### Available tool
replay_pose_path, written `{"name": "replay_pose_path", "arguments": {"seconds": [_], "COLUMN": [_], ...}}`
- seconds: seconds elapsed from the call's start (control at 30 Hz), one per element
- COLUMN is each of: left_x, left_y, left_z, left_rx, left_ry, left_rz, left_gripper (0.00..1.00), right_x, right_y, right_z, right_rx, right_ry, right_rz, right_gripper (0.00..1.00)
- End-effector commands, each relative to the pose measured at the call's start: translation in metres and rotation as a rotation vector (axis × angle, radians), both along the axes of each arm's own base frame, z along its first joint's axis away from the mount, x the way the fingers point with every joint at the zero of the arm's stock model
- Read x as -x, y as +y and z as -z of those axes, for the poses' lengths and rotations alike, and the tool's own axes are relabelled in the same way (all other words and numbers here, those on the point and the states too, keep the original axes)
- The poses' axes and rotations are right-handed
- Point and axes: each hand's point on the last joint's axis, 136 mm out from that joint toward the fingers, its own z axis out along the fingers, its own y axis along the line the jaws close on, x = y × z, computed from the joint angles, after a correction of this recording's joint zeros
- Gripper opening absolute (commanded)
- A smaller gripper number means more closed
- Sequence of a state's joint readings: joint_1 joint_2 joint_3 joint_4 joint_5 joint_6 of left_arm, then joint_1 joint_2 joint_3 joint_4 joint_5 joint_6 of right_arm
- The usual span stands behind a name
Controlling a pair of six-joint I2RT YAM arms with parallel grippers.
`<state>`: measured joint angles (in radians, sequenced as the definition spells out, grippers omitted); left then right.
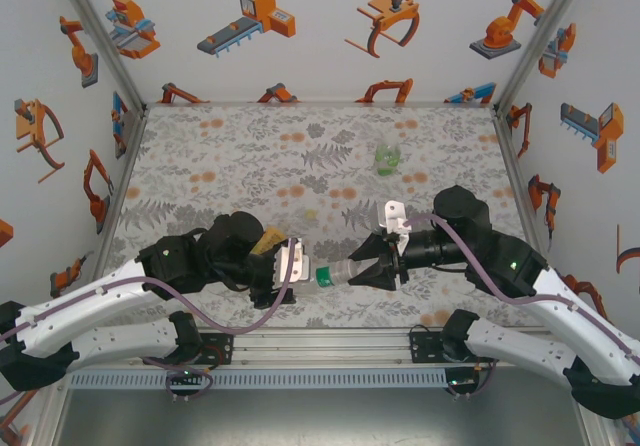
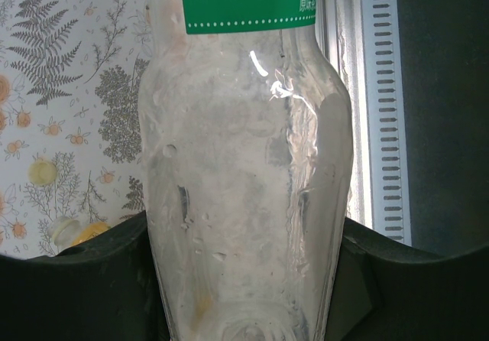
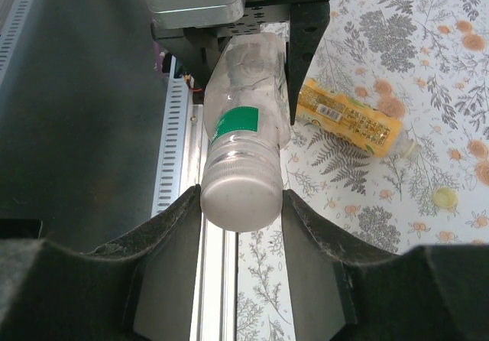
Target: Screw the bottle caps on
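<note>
While the left gripper [image 1: 303, 270] clamps the clear bottle [image 3: 246, 123] and the right gripper [image 1: 358, 272] pinches the cap [image 3: 239, 202] between its fingers, keep both lined up. Twist gently, plastic probably dents.

Fern-and-flower patterned table [image 1: 200, 166]: a green bottle [image 1: 388, 156] sits toward the far right corner; a yellow bottle [image 3: 348, 119] lies on its side, with a pale cap [image 3: 444, 197] near it.

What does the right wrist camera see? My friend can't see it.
The right fingers squeeze a white cap on a clear bottle that the left fingers hold. A yellow bottle and a loose cap lie on the flowery table.
</note>
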<state>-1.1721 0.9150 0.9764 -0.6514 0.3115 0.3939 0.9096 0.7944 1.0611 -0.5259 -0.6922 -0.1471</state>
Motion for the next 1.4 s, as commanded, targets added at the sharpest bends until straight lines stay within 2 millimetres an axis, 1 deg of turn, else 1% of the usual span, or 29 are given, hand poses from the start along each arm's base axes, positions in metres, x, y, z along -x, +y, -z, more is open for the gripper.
{"name": "replay_pose_path", "arguments": {"seconds": [0.0,0.37,0.43,0.63,0.77,0.9,1.0,1.1,1.17,1.27,1.33,1.37], "left_x": [0.004,0.002,0.002,0.000,0.000,0.000,-0.001,-0.002,-0.002,-0.005,-0.006,-0.007], "left_y": [-0.007,-0.006,-0.006,-0.005,-0.005,-0.005,-0.005,-0.006,-0.006,-0.006,-0.006,-0.006], "left_z": [-0.016,-0.020,-0.020,-0.021,-0.020,-0.020,-0.019,-0.018,-0.018,-0.018,-0.017,-0.016], "left_rx": [0.063,0.081,0.082,0.082,0.081,0.080,0.077,0.077,0.077,0.084,0.088,0.088], "left_ry": [-0.021,-0.036,-0.037,-0.046,-0.042,-0.041,-0.044,-0.046,-0.048,-0.056,-0.067,-0.072], "left_rz": [0.040,0.029,0.027,0.017,0.015,0.011,0.007,0.006,0.004,-0.006,-0.014,-0.017], "left_gripper": [0.20,0.20,0.20,0.19,0.19,0.19,0.19,0.19,0.18,0.18,0.18,0.18], "right_x": [0.003,0.002,0.001,-0.007,-0.014,-0.021,-0.031,-0.044,-0.049,-0.048,-0.045,-0.044], "right_y": [0.005,0.010,0.011,0.010,0.011,0.012,0.010,0.005,0.001,-0.003,-0.002,0.000], "right_z": [-0.002,0.002,0.003,0.007,0.010,0.013,0.015,0.025,0.035,0.052,0.062,0.063], "right_rx": [-0.024,-0.023,-0.024,-0.003,0.012,0.014,0.017,0.047,0.086,0.154,0.176,0.172], "right_ry": [0.009,0.044,0.061,0.154,0.253,0.408,0.547,0.719,0.846,1.048,1.193,1.252], "right_rz": [-0.031,-0.031,-0.021,0.052,0.122,0.205,0.308,0.456,0.550,0.658,0.701,0.708], "right_gripper": [0.07,0.00,0.00,0.00,0.00,0.00,0.00,0.00,0.00,0.00,0.00,0.01]}}
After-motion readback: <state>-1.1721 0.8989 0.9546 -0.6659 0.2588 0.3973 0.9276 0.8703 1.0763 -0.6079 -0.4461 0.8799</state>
